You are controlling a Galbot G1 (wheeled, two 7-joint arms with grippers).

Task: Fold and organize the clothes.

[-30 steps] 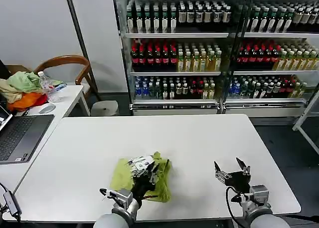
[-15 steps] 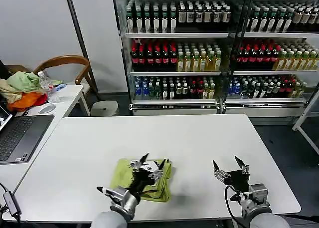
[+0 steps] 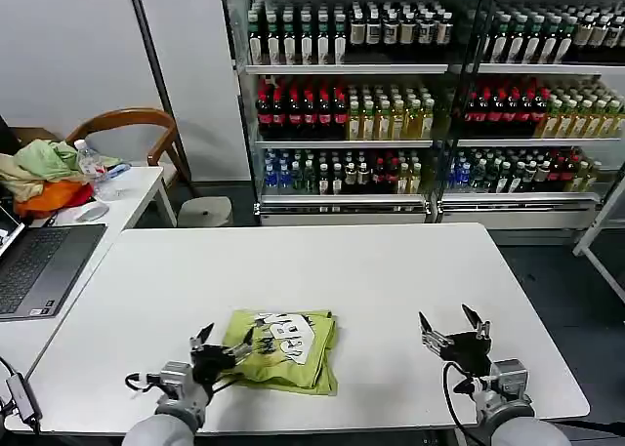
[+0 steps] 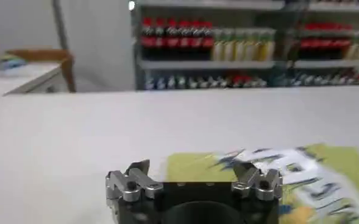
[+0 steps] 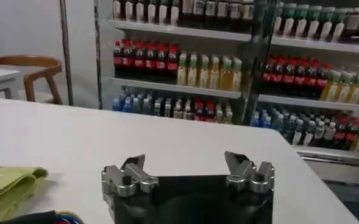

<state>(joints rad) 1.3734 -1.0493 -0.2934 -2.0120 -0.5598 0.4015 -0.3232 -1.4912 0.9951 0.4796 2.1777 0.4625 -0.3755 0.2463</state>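
Left end effector [image 3: 223, 341] low, spread – beside folded T-shirt [image 3: 283, 353].

The left tool [image 3: 223, 342] has let go and drawn off leftward, leaving the T-shirt [image 3: 283, 349] apparently lying flat.

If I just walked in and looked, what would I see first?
Probably the bright lime T-shirt, folded into a neat bundle with its white and dark print facing up, at the near edge of the white table. The left gripper sits open just beside it, and the right gripper waits open over bare table. Behind are shelves of colourful drink bottles.
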